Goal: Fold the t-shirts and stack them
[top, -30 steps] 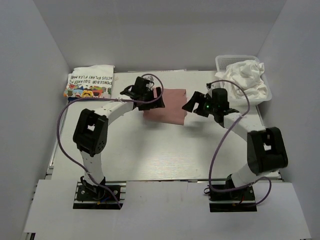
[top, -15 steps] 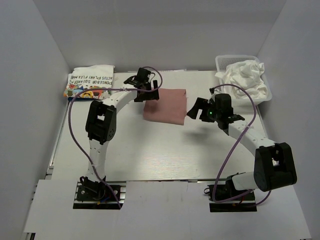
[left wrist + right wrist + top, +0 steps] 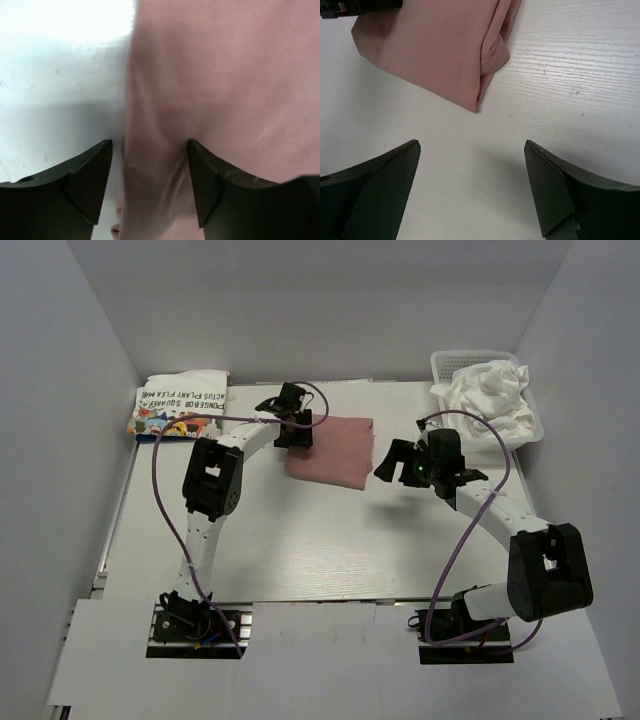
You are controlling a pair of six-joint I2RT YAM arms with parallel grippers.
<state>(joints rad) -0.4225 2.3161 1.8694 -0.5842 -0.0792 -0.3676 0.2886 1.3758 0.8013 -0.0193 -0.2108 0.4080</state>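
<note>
Sitting partway: pink t-shirt (image 3: 338,450) folded mid-frame, not yet stacked on printed t-shirt (image 3: 180,405) upper left; white t-shirts (image 3: 492,395) waiting crumpled in basket (image 3: 445,360) upper right. Straddling pink edge with spread left fingers (image 3: 87,175); right fingers (image 3: 380,180) spread, empty.

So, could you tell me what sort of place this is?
Probably a robot lab test booth, not a home: plain white panel walls enclose the table, with a folded pink t-shirt staged on it.

A dusty pink t-shirt (image 3: 332,450) lies folded flat on the desk (image 3: 300,540), toward its far side. A white cartoon-print t-shirt (image 3: 180,405) sits folded at the far left. Plain white t-shirts (image 3: 490,390) lie crumpled far right.
</note>
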